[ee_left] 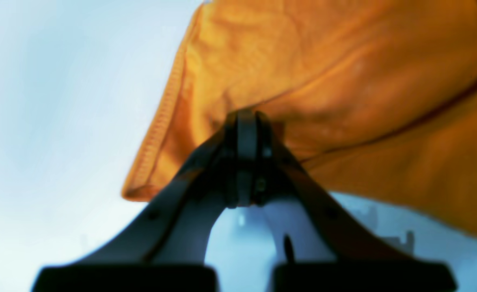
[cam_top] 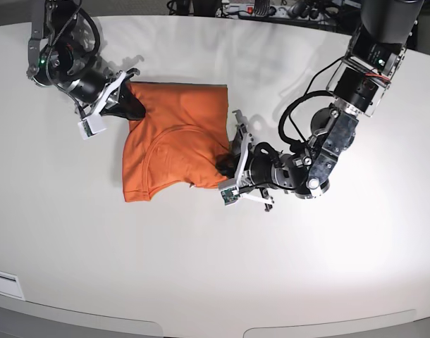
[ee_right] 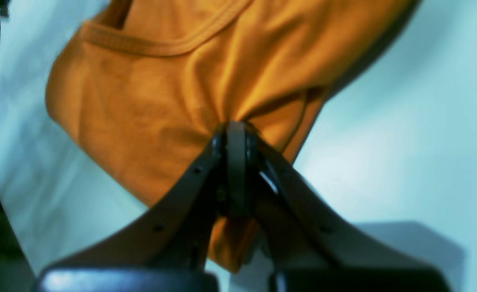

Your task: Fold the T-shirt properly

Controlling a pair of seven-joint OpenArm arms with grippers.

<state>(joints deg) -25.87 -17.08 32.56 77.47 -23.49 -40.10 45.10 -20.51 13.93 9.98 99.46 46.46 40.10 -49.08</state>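
Showing neckline seam: base view and right wrist view; T-shirt pinched

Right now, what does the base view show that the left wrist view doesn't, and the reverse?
Only the base view shows the whole T-shirt lying partly folded on the white table, both arms, and the right gripper clamped on its far corner.

Only the left wrist view shows, close up, the left gripper with its jaws pinched together on a fold of cloth beside a stitched hem.

Both show the orange shirt, the pale tabletop and the left gripper at the shirt's edge.
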